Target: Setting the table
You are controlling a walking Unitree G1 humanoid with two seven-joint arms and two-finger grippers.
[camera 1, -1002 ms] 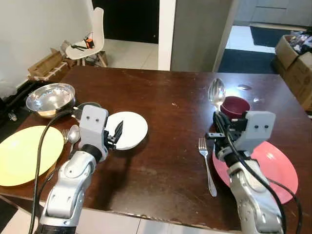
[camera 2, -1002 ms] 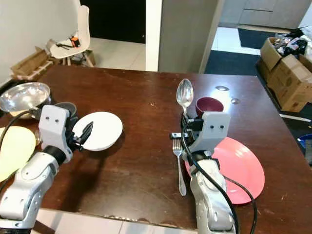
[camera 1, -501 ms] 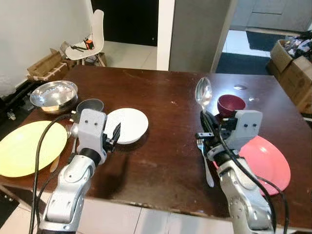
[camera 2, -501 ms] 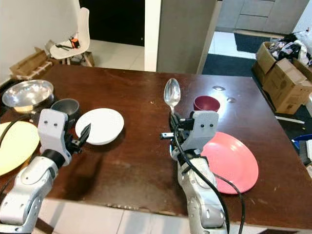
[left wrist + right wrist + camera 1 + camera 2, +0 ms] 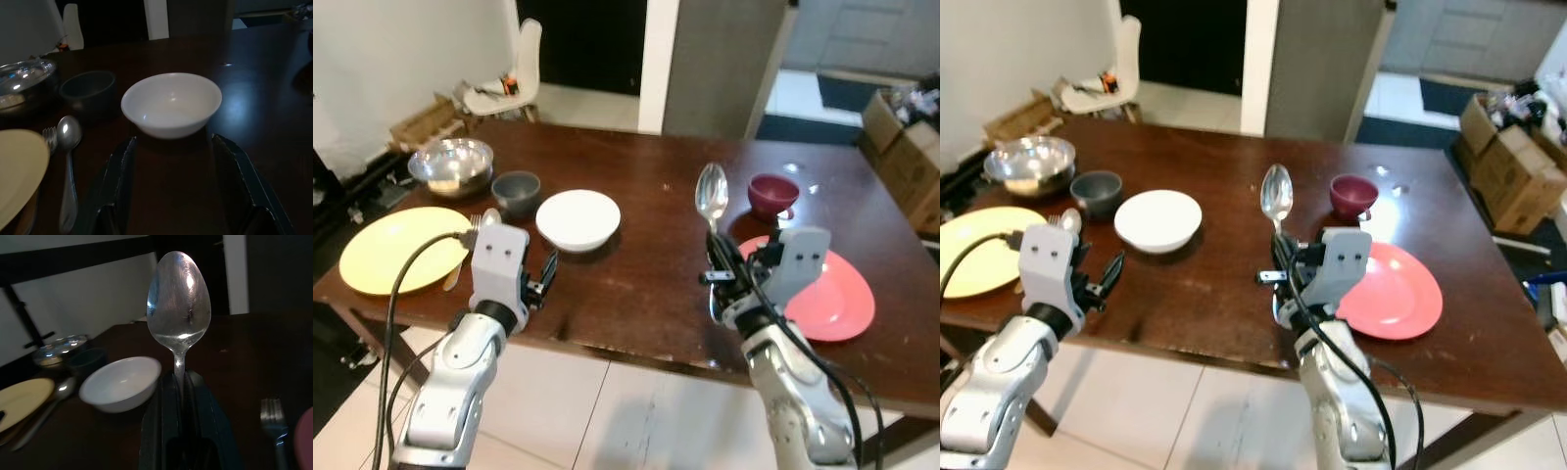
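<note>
four bowls (image 5: 578, 219), two plates (image 5: 391, 261), two spoons (image 5: 711, 194)

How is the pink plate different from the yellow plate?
The pink plate lies on the robot's right side of the table, the yellow plate on its left. The pink plate has a maroon bowl behind it; the yellow plate has a metal bowl behind it. A spoon lies beside the yellow plate, while the right hand holds another spoon upright near the pink one. Both are round, flat and bare.

Camera pulled back and up from the dark wooden table (image 5: 636, 245), near edge and pale tiled floor (image 5: 636, 411) now in sight, small dark grey bowl (image 5: 516, 192) uncovered beside the white bowl (image 5: 578, 218), steel fork (image 5: 274, 423) now tucked behind the right gripper (image 5: 713, 257).
</note>
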